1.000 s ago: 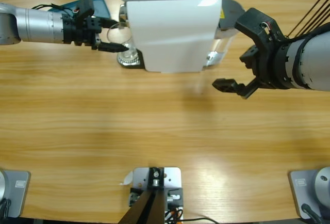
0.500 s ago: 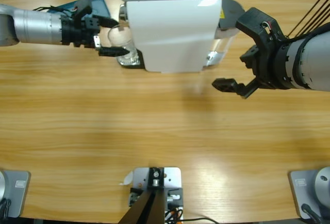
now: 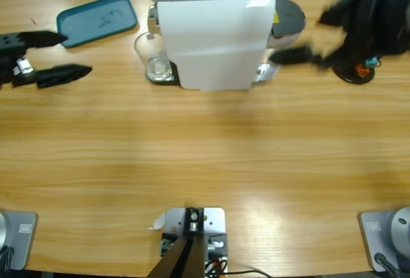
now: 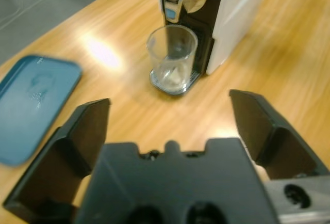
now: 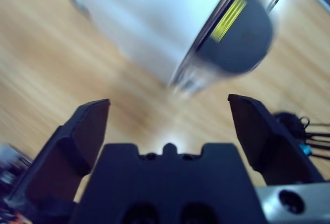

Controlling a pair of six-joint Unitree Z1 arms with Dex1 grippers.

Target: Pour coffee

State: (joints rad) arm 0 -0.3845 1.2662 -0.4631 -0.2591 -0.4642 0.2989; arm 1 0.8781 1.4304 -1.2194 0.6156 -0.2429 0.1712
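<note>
Wooden table (image 3: 205, 156): white coffee machine (image 3: 214, 34) with a glass (image 4: 171, 59) under its spout. Left gripper (image 3: 61, 54) wide open, empty, glass ahead, tray (image 4: 31, 102) to its left. Right gripper (image 3: 314, 38) wide open, empty, machine ahead.

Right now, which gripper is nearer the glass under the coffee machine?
Left. The left gripper sits open off the glass toward the table's edge. The right gripper is open beyond the coffee machine, farther off.

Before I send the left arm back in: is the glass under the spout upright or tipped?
Upright. The glass stands on the coffee machine drip tray, mouth up.
</note>
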